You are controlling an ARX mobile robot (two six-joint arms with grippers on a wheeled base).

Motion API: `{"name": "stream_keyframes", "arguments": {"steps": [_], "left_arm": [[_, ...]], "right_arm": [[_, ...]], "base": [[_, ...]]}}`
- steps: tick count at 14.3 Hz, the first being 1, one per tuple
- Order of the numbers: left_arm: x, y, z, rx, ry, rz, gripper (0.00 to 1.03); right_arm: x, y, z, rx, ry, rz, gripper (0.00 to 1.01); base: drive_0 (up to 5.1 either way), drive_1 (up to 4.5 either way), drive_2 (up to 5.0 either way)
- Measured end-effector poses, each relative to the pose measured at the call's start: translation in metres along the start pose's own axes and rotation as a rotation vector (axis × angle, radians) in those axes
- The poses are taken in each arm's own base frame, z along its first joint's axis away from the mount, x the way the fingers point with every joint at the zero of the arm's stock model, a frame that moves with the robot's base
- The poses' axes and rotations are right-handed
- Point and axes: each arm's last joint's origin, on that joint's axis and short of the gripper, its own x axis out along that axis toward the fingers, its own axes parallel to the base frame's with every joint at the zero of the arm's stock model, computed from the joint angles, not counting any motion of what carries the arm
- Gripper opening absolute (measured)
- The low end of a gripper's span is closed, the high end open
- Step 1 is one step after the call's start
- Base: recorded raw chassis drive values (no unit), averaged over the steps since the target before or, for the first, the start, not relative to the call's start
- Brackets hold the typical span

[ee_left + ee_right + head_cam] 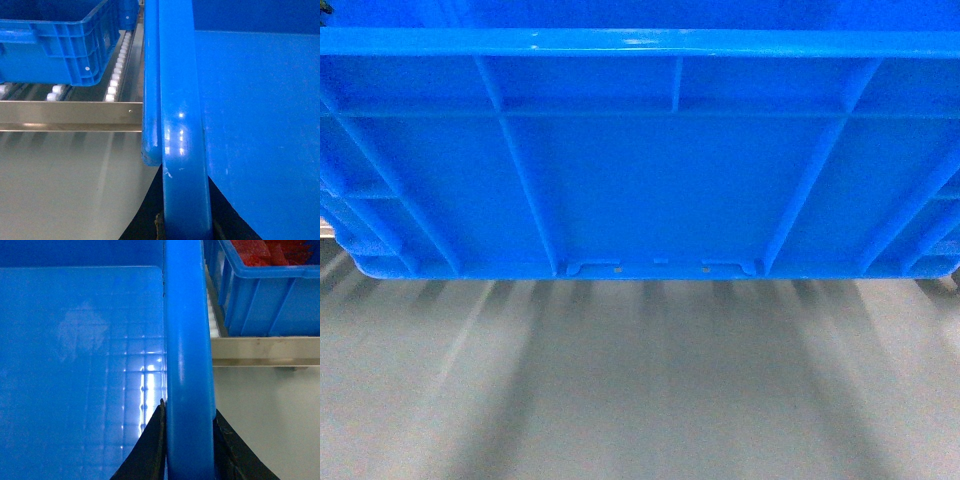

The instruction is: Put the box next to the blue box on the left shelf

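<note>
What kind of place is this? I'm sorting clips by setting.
Likely a warehouse or factory logistics area: a roller shelf of white wheels in metal rails, blue crates stored on it, one holding red items, and another crate carried over a plain grey floor.

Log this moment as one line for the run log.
box: held off floor | left gripper: jaws on left rim | right gripper: jaws on right rim | left shelf: ahead, not yet reached

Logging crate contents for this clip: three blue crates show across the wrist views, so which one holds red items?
The crate on the shelf in the right wrist view: red items show inside. The held box is bare inside; the left-view shelf crate's interior isn't visible.
</note>
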Motion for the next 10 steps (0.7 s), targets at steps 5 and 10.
{"name": "stream_keyframes", "arguments": {"steps": [5, 10], "left_arm": [[0.0003, 0.0, -0.0001, -0.001, 0.0, 0.0, 0.06], [0.0004, 0.0, -0.0006, -0.002, 0.005, 0.0, 0.06]], "right_arm": [[0.0, 0.0, 0.0002, 0.0, -0.002, -0.002, 0.17], [0.0, 0.0, 0.0, 0.0, 0.0, -0.001, 0.17]], "base": [[0.1, 4.3, -4.2], [0.0, 4.25, -4.2]]}}
